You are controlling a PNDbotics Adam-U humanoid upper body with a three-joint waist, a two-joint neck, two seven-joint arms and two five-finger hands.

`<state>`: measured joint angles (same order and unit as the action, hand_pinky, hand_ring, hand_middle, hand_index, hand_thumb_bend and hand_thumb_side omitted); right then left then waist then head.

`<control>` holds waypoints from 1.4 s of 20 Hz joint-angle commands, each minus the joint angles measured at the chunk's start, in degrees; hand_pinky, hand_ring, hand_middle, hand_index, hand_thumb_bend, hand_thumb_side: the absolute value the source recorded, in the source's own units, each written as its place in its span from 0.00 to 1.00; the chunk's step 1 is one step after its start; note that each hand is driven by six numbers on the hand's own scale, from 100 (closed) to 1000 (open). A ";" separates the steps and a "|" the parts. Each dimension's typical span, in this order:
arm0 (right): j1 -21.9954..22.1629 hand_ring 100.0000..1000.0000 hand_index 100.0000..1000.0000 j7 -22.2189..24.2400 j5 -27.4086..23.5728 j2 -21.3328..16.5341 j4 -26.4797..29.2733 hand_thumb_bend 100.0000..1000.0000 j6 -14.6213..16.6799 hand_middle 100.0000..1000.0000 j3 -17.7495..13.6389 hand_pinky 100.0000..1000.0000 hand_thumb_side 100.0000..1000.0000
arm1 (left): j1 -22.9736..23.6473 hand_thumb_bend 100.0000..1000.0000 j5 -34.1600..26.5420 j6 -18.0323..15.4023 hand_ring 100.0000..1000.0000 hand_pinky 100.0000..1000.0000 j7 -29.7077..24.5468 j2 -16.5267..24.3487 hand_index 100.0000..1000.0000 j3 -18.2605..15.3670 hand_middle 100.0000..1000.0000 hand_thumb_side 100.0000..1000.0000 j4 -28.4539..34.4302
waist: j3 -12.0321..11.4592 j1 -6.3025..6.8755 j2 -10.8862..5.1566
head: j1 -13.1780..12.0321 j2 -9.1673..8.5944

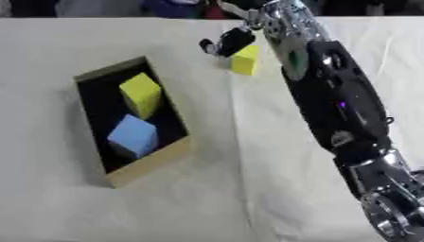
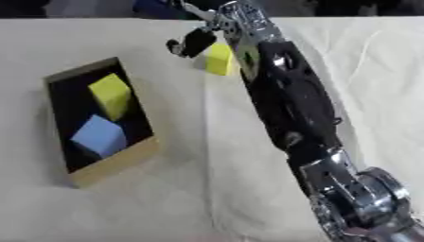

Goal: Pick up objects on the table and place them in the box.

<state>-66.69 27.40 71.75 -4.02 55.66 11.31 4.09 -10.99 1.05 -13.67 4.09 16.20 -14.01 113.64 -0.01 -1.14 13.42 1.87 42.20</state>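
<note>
A yellow block (image 1: 245, 60) lies at the far middle of the cloth-covered table. My right arm reaches up from the lower right, and my right hand (image 1: 227, 41) is just to the left of the block, higher than its top. The hand's black fingers show beyond the wrist. Left of it stands an open cardboard box (image 1: 147, 165) with a dark inside. It holds another yellow block (image 1: 141, 94) and a light blue block (image 1: 132, 135). My left hand does not show.
The table is covered with a beige cloth (image 1: 49, 198) that has a fold running down its middle. Dark shapes line the far edge of the table. My right forearm (image 1: 340, 104) spans the right half of the table.
</note>
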 commanded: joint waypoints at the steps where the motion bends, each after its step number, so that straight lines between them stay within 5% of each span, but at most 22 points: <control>1: -1.87 0.95 0.93 -1.04 1.94 -1.68 -1.14 0.17 -0.77 0.79 -0.77 0.86 0.37 | -0.17 0.00 0.27 -0.04 0.62 0.56 0.20 1.31 0.78 -0.46 0.76 0.63 0.95 | 0.05 0.27 -0.83 | -0.13 -0.27; 28: -0.53 0.97 0.93 -1.05 5.04 -3.46 -9.63 0.13 -8.66 0.80 -5.73 0.87 0.44 | -0.18 0.00 0.46 0.19 0.62 0.55 0.23 1.29 0.78 -0.53 0.76 0.63 0.95 | 0.13 0.25 -0.76 | -0.31 -0.44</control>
<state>-66.01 26.41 76.32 -5.99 45.62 2.98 -1.19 -10.89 1.47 -13.58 4.17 16.20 -14.02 113.64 0.19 -1.14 13.50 1.64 42.21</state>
